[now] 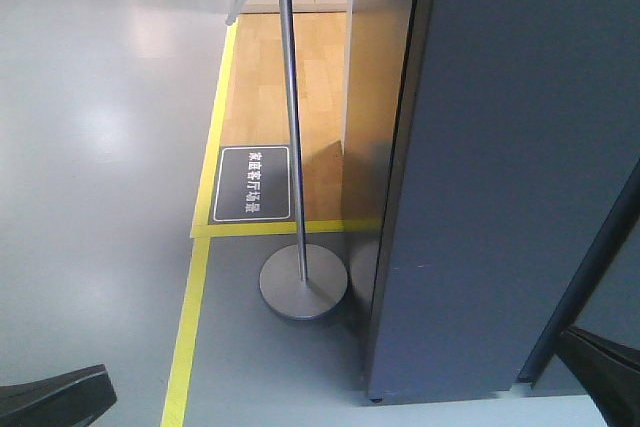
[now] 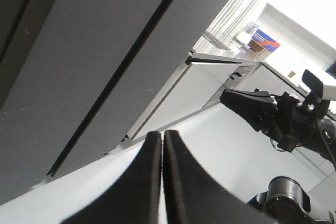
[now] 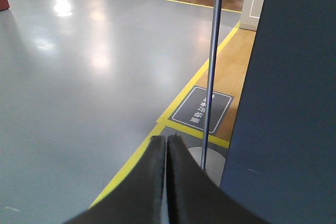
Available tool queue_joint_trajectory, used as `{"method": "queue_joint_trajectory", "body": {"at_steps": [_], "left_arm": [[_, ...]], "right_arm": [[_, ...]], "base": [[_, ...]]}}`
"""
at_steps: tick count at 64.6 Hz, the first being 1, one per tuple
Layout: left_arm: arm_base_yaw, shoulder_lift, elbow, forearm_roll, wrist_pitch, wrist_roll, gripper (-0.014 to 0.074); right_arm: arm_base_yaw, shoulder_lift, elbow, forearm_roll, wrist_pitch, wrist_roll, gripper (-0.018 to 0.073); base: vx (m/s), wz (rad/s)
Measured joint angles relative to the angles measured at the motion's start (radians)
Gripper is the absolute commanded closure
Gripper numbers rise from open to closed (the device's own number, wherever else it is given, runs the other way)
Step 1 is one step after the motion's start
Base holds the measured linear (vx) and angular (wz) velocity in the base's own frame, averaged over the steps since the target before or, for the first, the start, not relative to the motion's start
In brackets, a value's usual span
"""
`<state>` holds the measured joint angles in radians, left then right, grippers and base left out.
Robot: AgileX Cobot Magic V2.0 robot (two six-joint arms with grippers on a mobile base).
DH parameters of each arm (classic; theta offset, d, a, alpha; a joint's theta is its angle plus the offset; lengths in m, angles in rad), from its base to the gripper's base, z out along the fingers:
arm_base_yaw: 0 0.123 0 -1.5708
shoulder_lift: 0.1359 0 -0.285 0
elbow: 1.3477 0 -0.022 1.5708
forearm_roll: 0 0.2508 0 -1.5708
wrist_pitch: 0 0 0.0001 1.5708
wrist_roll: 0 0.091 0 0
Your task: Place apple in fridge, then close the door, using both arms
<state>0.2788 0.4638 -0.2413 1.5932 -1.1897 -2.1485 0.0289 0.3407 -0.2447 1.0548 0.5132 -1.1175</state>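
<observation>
The fridge fills the right of the front view and shows only its dark grey outside. The apple is out of view in every frame. In the left wrist view my left gripper is shut with nothing between its fingers, and it points up along grey fridge panels split by a dark seam. My right gripper is also shut and empty, well above the floor beside the fridge's dark side. I cannot tell how the door stands. The other black arm hangs at the right of the left wrist view.
A sign stand with a thin metal pole and a round grey base stands just left of the fridge. Yellow tape lines the grey floor, and a dark floor label lies on the wood strip. Black arm parts sit at the bottom corners.
</observation>
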Motion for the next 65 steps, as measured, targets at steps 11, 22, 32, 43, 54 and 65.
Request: {"method": "queue_joint_trajectory", "body": {"at_steps": [11,22,32,43,54,65], "left_arm": [[0.000,0.000,0.000,-0.163,0.037,0.000,0.0603],[0.000,0.000,0.000,-0.486,0.087,0.000,0.0603],[-0.001,0.000,0.001,-0.734,0.099,0.000,0.0603],[-0.044,0.000,0.021,-0.795,0.159,0.178,0.0603],[-0.087,0.000,0.024,-0.770,0.179,0.644,0.0603],[-0.136,0.000,0.073,-0.888,0.296,1.019,0.0603]], "right_arm": [[0.000,0.000,0.000,0.000,0.000,0.000,0.0563],[0.000,0.000,0.000,0.000,0.001,0.000,0.0563],[0.000,0.000,0.000,0.000,0.001,0.000,0.0563],[0.000,0.000,0.000,0.000,0.001,0.000,0.0563],[0.000,0.000,0.000,0.000,0.001,0.000,0.0563],[0.000,-0.001,0.000,0.000,0.001,0.000,0.0563]], "base": [[0.00,0.00],[0.00,0.00],[0.00,0.00],[0.00,0.00],[0.00,0.00],[0.00,0.00]]}}
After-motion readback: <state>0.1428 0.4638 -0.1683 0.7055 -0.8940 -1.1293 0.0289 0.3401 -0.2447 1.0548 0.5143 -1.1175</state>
